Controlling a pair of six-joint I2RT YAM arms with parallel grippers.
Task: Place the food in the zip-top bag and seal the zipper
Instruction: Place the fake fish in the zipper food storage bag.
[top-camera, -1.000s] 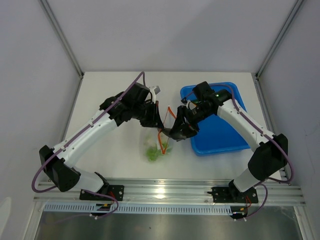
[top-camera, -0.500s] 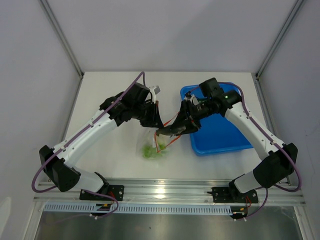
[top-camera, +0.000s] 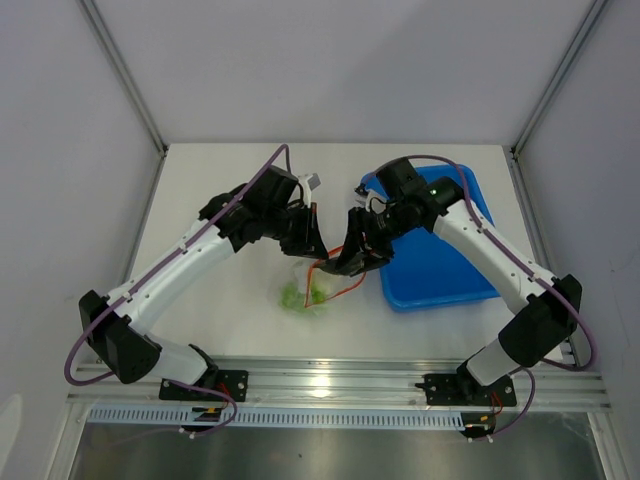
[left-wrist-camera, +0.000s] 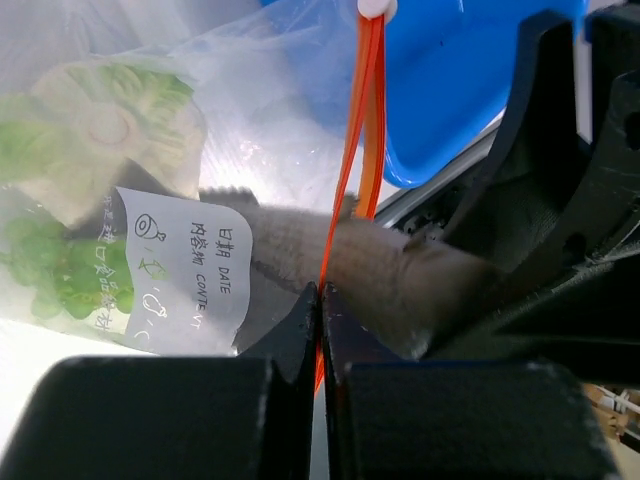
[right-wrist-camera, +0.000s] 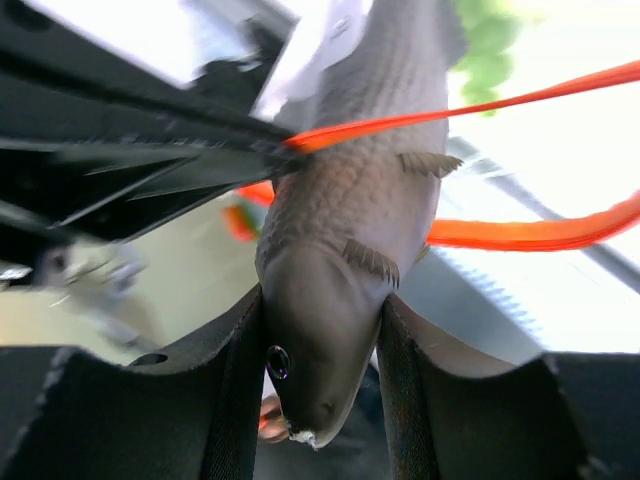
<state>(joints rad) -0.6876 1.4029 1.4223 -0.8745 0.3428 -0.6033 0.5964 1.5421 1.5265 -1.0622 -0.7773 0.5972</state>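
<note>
The clear zip-top bag lies at the table's middle with green food pieces inside. My left gripper is shut on the bag's orange-red zipper strip and holds one side of the mouth up. My right gripper is shut on the grey fish, gripping its head. The fish's body points through the open mouth between the two orange strips, and its tail end sits inside the bag. In the top view both grippers meet above the bag, left and right.
A blue rectangular tray lies right of the bag, under my right arm. A white label with printed text is on the bag's face. A metal rail runs along the table's near edge.
My right gripper still holds the fish at the bag's mouth. The bag and its green pieces shifted slightly left. My left gripper has kept its hold.
</note>
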